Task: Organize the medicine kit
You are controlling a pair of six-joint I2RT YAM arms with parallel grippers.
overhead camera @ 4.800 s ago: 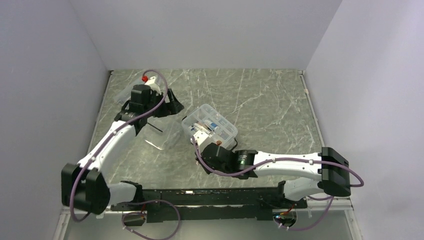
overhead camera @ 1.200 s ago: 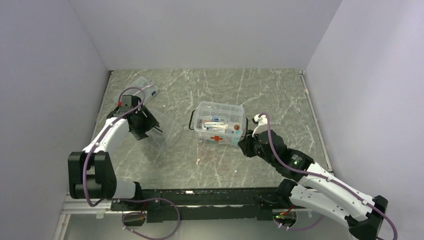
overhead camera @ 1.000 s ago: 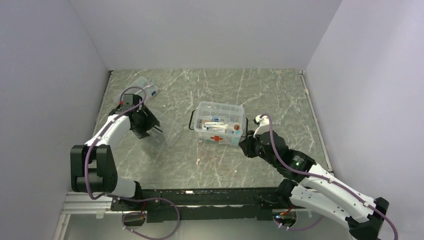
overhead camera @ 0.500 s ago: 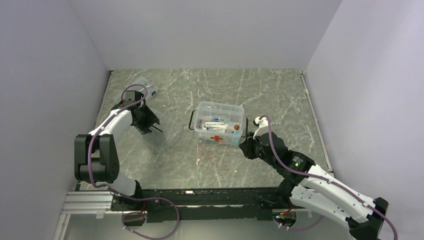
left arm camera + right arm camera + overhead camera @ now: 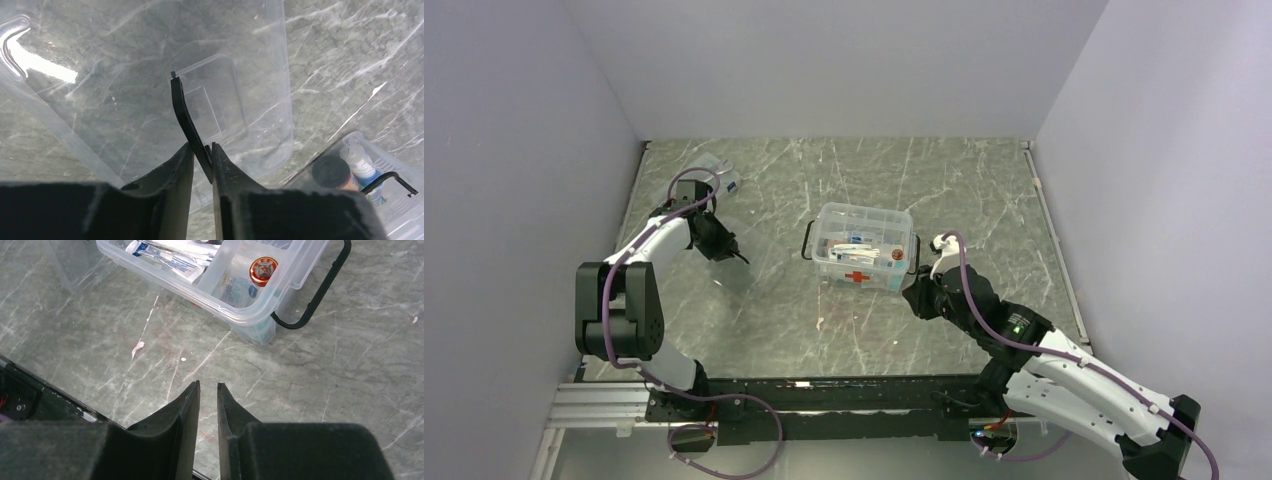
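Clear plastic lid (image 5: 125, 100) lies right ahead of and below the left gripper (image 5: 202, 159). Its jaws are clamped on the thin black lid handle (image 5: 182, 107), which curves up and away from the fingertips. Can't tell if the lid rests on the marble table (image 5: 964, 190) or hangs off it.

Left arm: elbow folded high by the left wall, white forearm reaching to the far left of the table, wrist pitched down, fingers pointing toward the table's middle. Close on that claw's right in the wrist view is a smaller clear case (image 5: 365, 167) with a dark-capped bottle and a white one inside.

Right gripper (image 5: 208, 387): fingers a narrow gap apart, nothing between them, hovering over bare table.

Right arm: low, running diagonally from the near right corner toward centre, elbow bent, wrist angled down.

Medicine kit (image 5: 235, 315) is just ahead of the right claw and well apart from the left one. Its top is open and its black handle (image 5: 320, 292) is on the end nearer the claw's right. Sachets and a red-capped jar (image 5: 263, 265) are visible inside.
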